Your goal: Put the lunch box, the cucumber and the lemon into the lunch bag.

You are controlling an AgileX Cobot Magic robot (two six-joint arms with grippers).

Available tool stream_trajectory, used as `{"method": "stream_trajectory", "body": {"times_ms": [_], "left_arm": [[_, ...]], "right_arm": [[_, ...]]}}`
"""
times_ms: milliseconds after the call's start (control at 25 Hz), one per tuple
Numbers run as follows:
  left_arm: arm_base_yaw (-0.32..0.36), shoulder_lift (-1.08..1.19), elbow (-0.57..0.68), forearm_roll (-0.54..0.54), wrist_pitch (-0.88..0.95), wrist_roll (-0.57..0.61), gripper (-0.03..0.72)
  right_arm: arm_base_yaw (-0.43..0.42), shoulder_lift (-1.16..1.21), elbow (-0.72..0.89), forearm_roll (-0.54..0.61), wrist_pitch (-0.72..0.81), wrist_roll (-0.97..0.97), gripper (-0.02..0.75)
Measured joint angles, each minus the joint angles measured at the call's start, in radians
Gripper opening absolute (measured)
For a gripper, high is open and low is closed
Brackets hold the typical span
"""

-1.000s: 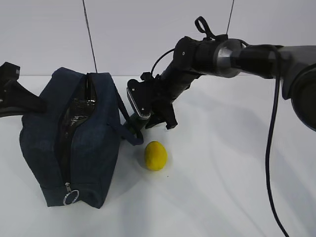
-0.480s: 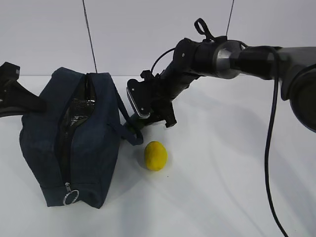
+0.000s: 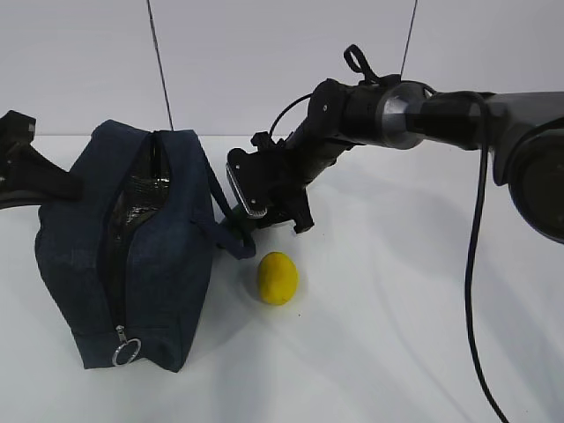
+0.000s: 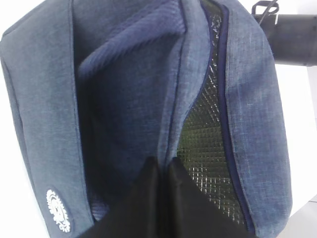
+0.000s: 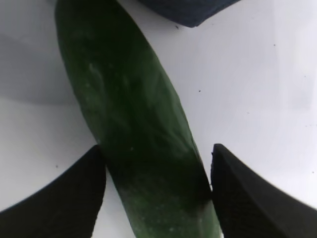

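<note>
Cucumber (image 5: 138, 129) between right gripper (image 5: 156, 186) jaws, clamped, beside lunch bag (image 3: 132, 247) for loading. Lemon (image 3: 278, 278) on table (image 3: 397, 308), just right of bag. Left gripper (image 4: 161, 198) jaws pinch bag's opening edge, likely holding it open. Right arm angled down toward bag.

In the exterior view the cucumber is hidden behind the right claw (image 3: 264, 198). The right wrist view crops the cucumber (image 5: 133, 119) at both ends. The lunch bag (image 4: 129, 99) overflows the left wrist view.
</note>
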Motion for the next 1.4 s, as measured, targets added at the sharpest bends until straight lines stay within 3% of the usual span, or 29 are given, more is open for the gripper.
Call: {"method": "stream_trajectory", "body": {"times_ms": [840, 1160, 1400], "left_arm": [[0.0, 0.0, 0.0, 0.0, 0.0, 0.0, -0.004], [0.0, 0.0, 0.0, -0.001, 0.0, 0.0, -0.004], [0.0, 0.0, 0.0, -0.007, 0.0, 0.0, -0.004]], "right_arm": [[0.0, 0.0, 0.0, 0.007, 0.0, -0.002, 0.509], [0.0, 0.0, 0.0, 0.007, 0.003, -0.004, 0.384], [0.0, 0.0, 0.0, 0.007, 0.003, -0.006, 0.358]]}}
